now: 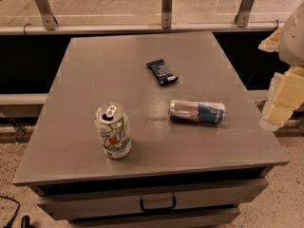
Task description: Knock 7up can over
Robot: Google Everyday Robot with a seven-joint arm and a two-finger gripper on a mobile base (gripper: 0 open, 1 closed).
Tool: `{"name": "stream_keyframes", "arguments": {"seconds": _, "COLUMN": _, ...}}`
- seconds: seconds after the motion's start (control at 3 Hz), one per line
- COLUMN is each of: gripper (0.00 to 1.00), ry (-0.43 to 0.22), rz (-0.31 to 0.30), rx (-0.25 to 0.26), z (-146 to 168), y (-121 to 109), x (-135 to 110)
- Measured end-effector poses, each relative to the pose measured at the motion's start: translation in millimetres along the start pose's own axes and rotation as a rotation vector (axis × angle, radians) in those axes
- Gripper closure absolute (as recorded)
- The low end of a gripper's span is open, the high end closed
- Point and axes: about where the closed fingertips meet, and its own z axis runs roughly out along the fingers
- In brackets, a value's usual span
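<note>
camera view: looks down from the front onto a grey counter point(76, 80), with the robot at the right edge of the picture.
arm: a pale arm point(294, 32) enters at the upper right corner and hangs downward beside the counter's right side; the frame cuts off most of it.
gripper: the gripper point(276, 112) is the blocky cream-coloured lower end of the arm, just off the counter's right edge and about level with the lying can.
gripper opening: cannot tell from this view whether it is spread or closed.
gripper contact: it is apart from every item on the counter.
7up can: the 7up can point(113, 130) stands upright near the counter's front left, silver top and pull tab facing up, well apart from the gripper.
blue-and-silver can: the blue-and-silver can point(196, 111) lies on its side right of centre, its length running left to right, between the 7up can and the gripper and touching neither.
dark blue wrapped bar: the dark blue wrapped bar point(162, 71) lies flat farther back, near the middle, set at an angle.
counter front: drawers below the top, one with a dark handle point(157, 205).
behind the counter: a rail with metal posts point(166, 6).
floor: speckled, with a dark cable point(10, 208) at the lower left.
</note>
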Motion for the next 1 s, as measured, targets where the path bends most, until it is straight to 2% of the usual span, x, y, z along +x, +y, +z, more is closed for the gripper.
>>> {"name": "stream_keyframes", "arguments": {"seconds": 0.33, "gripper": 0.0, "ry": 0.0, "rz": 0.0, "rx": 0.0, "z": 0, "y": 0, "x": 0}}
{"name": "stream_keyframes", "arguments": {"seconds": 0.67, "gripper": 0.0, "ry": -0.029, "rz": -0.001, "rx": 0.003, "z": -3, "y": -4, "x": -7}}
{"name": "stream_keyframes", "arguments": {"seconds": 1.0, "gripper": 0.0, "ry": -0.113, "rz": -0.017, "rx": -0.001, "z": -2, "y": -14, "x": -33}}
